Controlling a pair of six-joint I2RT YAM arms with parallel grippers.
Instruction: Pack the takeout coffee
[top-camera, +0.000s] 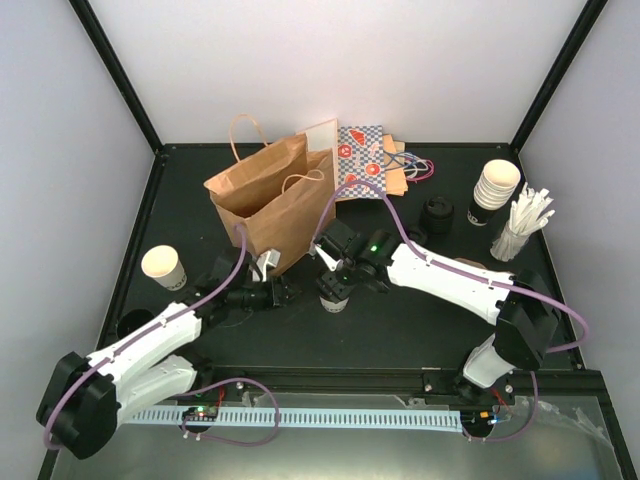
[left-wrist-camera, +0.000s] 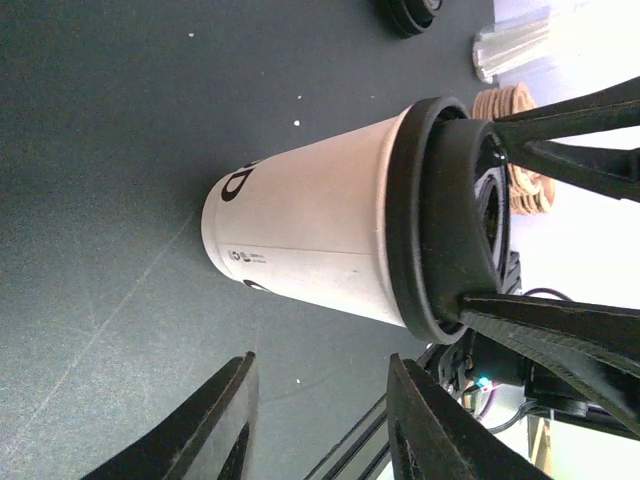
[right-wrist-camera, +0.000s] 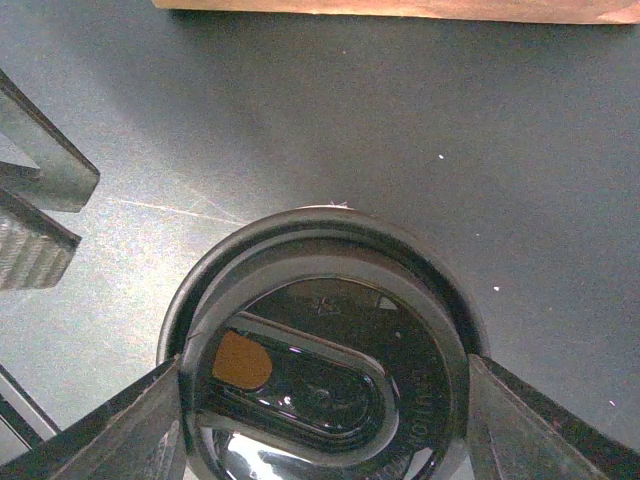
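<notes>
Top external view: the takeout coffee (top-camera: 333, 297) stands upright about in the middle of the table (top-camera: 300, 340), just in front of a brown paper bag (top-camera: 268, 200) whose mouth is open. The right gripper (top-camera: 335, 272) is directly over the coffee, and the left gripper (top-camera: 288, 292) is close beside it, on the side of the left edge. An open paper cup (top-camera: 163, 267) stands near the left edge. Near the right edge there are a stack of cups (top-camera: 497, 188) and a holder with white sticks (top-camera: 522, 228), with a loose black lid (top-camera: 437, 212) beside them. A patterned bag (top-camera: 372, 158) is near the far edge, behind the brown one.

Left wrist view: the two fingers (left-wrist-camera: 225, 420) of the left gripper are spread apart and hold nothing; only bare table shows between them. The coffee is beyond their tips and not touched. The fingers of the right gripper sit against the rim of its lid (left-wrist-camera: 440, 220) from two opposite sides.

Right wrist view: the camera looks down on the lid. The right gripper's own fingers (right-wrist-camera: 130, 430) rest on the rim at both sides, so it grasps the coffee by the lid. The lower edge of the brown bag shows at the top.
</notes>
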